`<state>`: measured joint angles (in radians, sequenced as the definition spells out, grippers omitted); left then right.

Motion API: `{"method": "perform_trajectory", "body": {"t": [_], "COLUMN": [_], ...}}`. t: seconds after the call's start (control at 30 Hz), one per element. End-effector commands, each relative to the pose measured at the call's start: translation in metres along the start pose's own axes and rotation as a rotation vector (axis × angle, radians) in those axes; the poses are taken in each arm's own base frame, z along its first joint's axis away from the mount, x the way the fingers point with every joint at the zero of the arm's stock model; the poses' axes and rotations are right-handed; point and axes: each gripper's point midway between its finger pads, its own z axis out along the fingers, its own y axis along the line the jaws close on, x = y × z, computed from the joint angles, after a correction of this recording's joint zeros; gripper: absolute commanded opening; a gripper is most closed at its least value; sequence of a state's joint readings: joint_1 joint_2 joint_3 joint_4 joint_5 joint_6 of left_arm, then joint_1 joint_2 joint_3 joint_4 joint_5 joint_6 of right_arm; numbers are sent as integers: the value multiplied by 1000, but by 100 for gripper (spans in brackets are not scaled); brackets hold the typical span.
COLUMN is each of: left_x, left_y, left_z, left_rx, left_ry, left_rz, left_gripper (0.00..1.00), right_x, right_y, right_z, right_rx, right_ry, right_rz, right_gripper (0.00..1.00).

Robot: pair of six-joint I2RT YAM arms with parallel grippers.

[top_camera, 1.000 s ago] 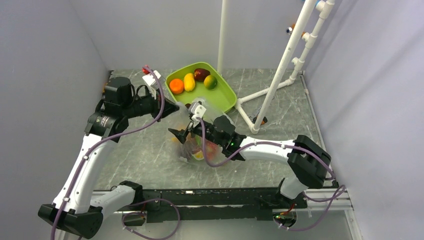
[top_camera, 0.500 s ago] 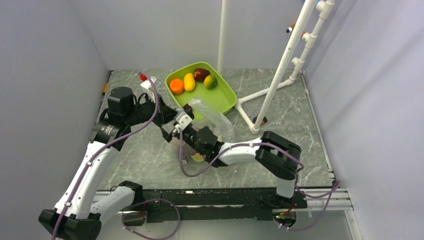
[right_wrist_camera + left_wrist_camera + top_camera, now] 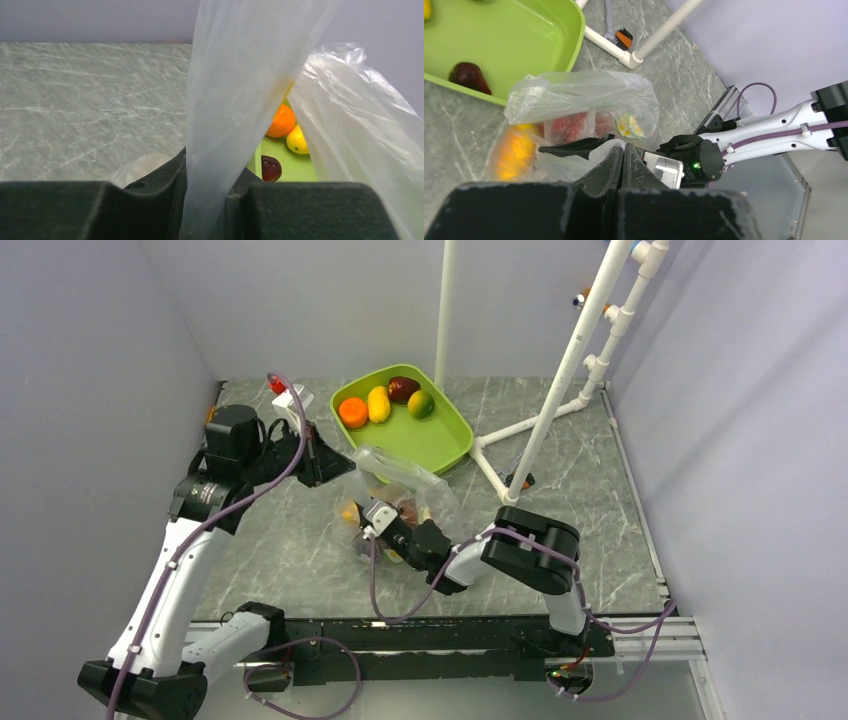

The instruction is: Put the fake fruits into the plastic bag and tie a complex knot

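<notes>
The clear plastic bag point(image 3: 405, 485) lies in front of the lime green tray point(image 3: 445, 440). Inside it are fake fruits: an orange oblong point(image 3: 516, 150) and red berries point(image 3: 571, 125). An orange point(image 3: 352, 412), a yellow fruit point(image 3: 378, 403), a maroon one point(image 3: 403, 389) and a green one point(image 3: 421, 403) lie in the tray. My left gripper point(image 3: 328, 462) point(image 3: 622, 149) is shut, with bag plastic bunched at its tips on the bag's left edge. My right gripper point(image 3: 355, 512) point(image 3: 209, 172) is shut on a taut band of the bag's plastic at its near left side. No knot is in view.
A white PVC pipe frame point(image 3: 560, 370) stands at the right of the tray, its feet on the grey marble table point(image 3: 590, 470). A white pole point(image 3: 443, 310) rises behind the tray. Grey walls close in both sides.
The right arm has folded in and lowered its gripper, then closed it on the bag's plastic. The left gripper stayed shut and shifted a little; the bag was pulled and reshaped.
</notes>
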<state>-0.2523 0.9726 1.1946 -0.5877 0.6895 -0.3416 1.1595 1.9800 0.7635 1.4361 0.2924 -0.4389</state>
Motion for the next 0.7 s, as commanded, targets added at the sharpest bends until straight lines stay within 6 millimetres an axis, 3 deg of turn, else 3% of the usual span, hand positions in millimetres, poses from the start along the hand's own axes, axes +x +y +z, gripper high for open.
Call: {"method": "perform_trajectory", "body": {"t": [0.0, 0.1, 0.17, 0.43, 0.67], "left_x": [-66, -64, -58, -1, 78], "left_y": [-42, -35, -15, 140, 221], "left_z": [-25, -29, -31, -55, -21], "left_rx": [99, 66, -17, -630, -660], "left_ry": [-182, -158, -122, 53, 271], "left_rz": [261, 389, 469, 407, 110], "left_gripper": [0, 0, 0, 0, 0], "right_x": [54, 63, 65, 49, 29], "right_y": [10, 8, 8, 1, -2], "right_z": [-21, -27, -33, -44, -43], "right_rx": [-69, -77, -89, -103, -101], "right_ry": [190, 221, 222, 162, 77], "right_rz": [-39, -36, -41, -54, -68], "right_gripper": [15, 0, 0, 0, 0]}}
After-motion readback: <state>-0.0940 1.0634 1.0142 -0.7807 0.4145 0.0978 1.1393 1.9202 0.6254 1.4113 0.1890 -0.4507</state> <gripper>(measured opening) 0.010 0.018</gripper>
